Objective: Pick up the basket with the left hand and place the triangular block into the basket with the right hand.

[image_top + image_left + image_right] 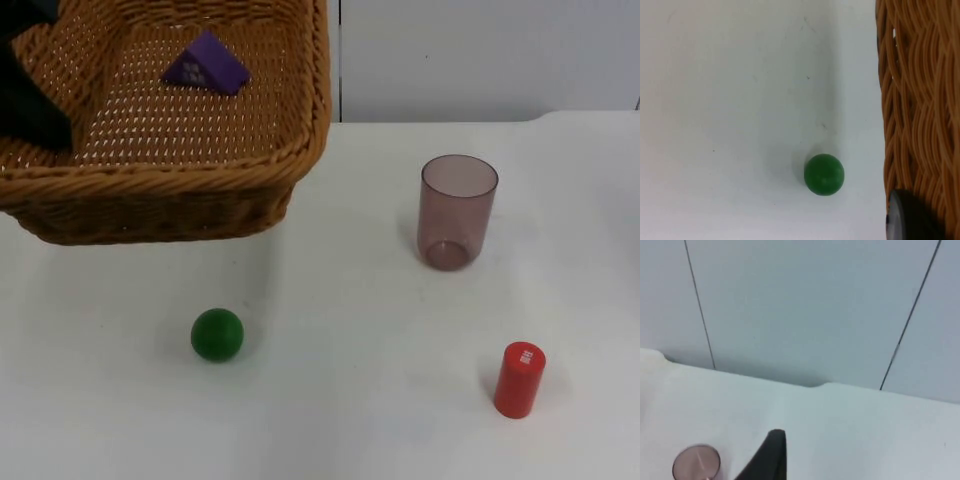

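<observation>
The woven wicker basket (200, 175) hangs above the table at the back left, and its shadow falls on the white top beneath it. Inside it, toward its far side, lies the purple triangular block (207, 63). My left gripper (38, 112) is shut on the basket's left rim; the left wrist view shows the basket wall (920, 100) right beside its black fingertip (910, 220). My right gripper (771, 457) is held away from the basket, facing the grey partition wall, with the cup (696, 462) well below it.
A green ball (217, 334) lies on the table just in front of the basket, also seen as the green ball (824, 174) under the left wrist. A clear brownish cup (457, 212) stands at centre right. A red cylinder (519, 379) stands near the front right.
</observation>
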